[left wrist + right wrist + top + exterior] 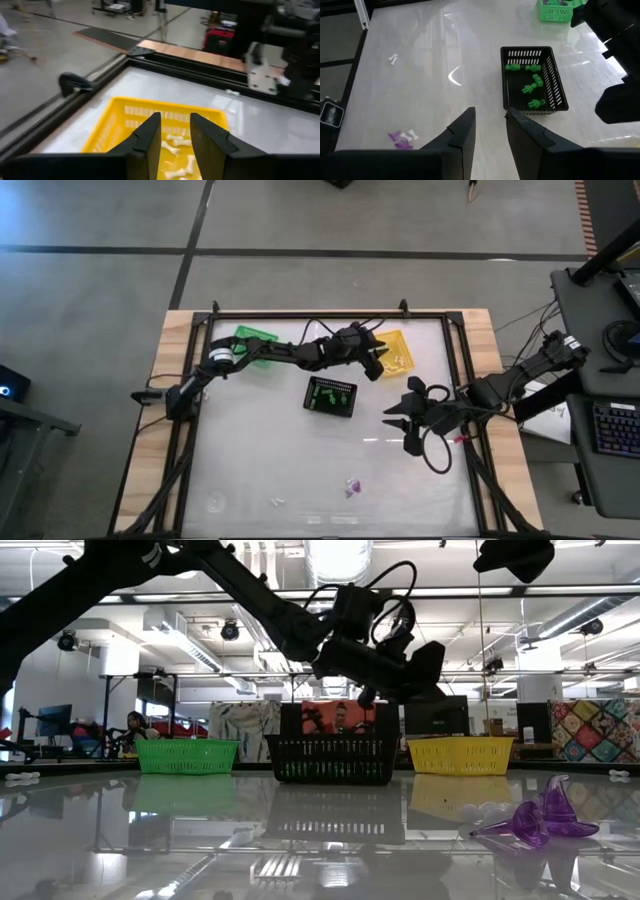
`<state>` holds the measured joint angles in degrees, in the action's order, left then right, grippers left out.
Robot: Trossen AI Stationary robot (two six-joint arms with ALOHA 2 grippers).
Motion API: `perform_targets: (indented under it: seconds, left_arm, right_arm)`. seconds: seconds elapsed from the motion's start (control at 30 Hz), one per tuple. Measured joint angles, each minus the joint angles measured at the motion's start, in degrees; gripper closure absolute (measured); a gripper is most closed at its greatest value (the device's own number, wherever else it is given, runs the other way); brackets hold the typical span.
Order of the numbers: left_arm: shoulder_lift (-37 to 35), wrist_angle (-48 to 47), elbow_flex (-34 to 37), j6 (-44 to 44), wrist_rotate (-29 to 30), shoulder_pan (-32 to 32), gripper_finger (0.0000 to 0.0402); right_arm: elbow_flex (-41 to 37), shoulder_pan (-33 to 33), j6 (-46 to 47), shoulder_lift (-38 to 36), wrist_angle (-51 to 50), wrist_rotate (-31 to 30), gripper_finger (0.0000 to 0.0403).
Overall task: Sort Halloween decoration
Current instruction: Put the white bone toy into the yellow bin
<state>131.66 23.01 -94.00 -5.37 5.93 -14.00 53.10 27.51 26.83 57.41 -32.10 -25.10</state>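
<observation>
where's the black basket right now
In the high view the black basket sits mid-table, between the green basket and the yellow basket, nearer the front.

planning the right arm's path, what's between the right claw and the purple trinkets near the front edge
Only bare table: in the right wrist view nothing lies between the right claw and the purple trinkets, which have a white bone touching them.

Two dark jointed arms, black cables looping, a pale collar on the left.
</observation>
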Motion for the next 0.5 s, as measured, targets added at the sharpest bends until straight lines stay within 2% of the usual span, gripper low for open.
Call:
perform_targets:
  seconds: [0.2,0.37,0.5]
  left_arm:
    - [-5.2,-6.5,0.1,-1.4,-8.4,0.3,0.0306]
    - [-15.9,-15.7,0.8,2.5,-8.5,1.0,0.0306]
    - [-25.9,-18.9,3.5,6.4,-8.4,3.2,0.0306]
  right_arm:
    - [0.0,0.3,0.0,0.0,0.2,0.1,0.0302]
    - [0.0,1.5,1.5,0.0,2.7,1.2,0.031]
    - [0.0,1.5,9.4,0.9,3.0,1.2,0.0315]
